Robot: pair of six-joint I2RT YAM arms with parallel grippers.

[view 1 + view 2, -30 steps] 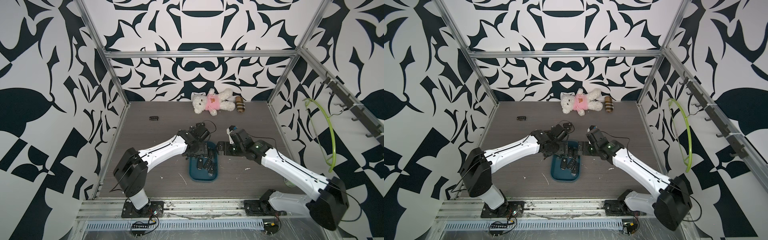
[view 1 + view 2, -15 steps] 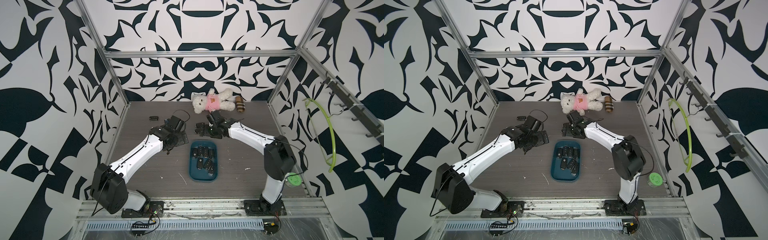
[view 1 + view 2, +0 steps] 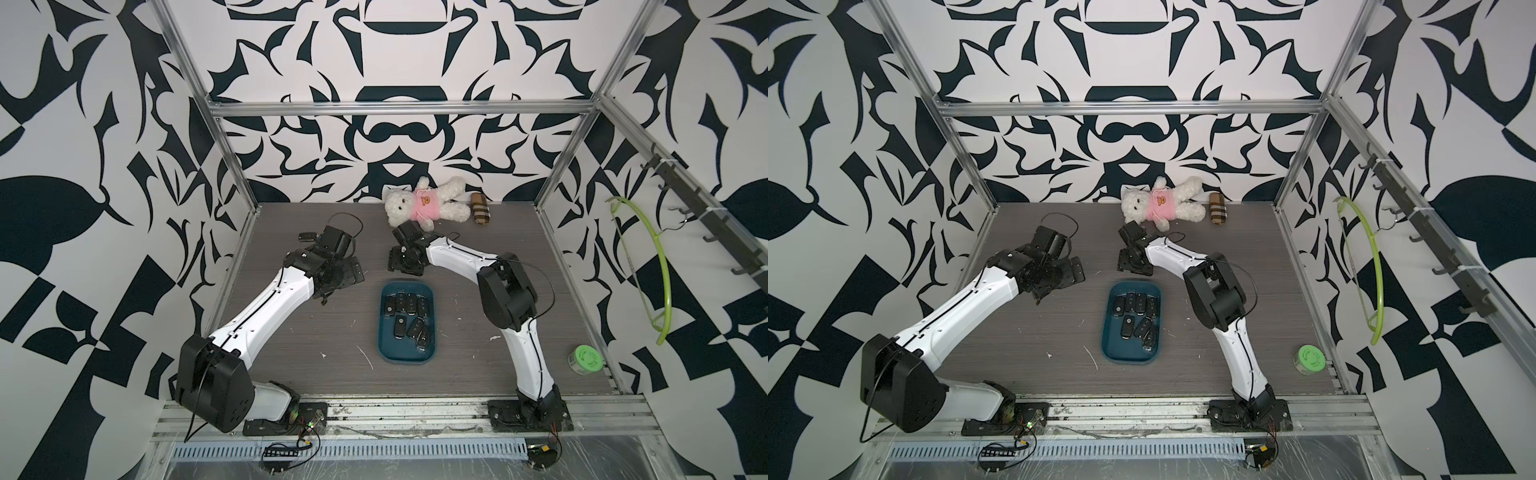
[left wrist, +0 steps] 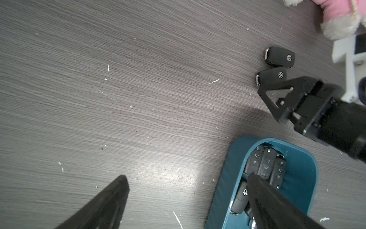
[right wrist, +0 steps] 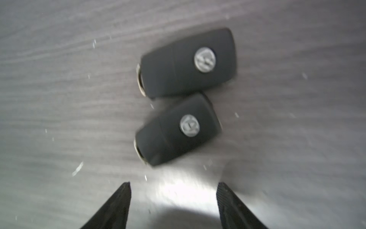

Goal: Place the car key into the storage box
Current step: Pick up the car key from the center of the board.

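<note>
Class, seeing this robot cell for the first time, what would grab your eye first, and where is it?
The bold black-and-white patterned walls surround everything. By the back wall lies a white teddy bear in a pink shirt, and mid-table sits the teal storage box holding black car keys. Two more key fobs lie side by side just ahead of the open right gripper.

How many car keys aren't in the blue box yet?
3. The nearer key and the farther key lie side by side before the right gripper; the third key lies beyond the left arm. Arms may hide more.
</note>
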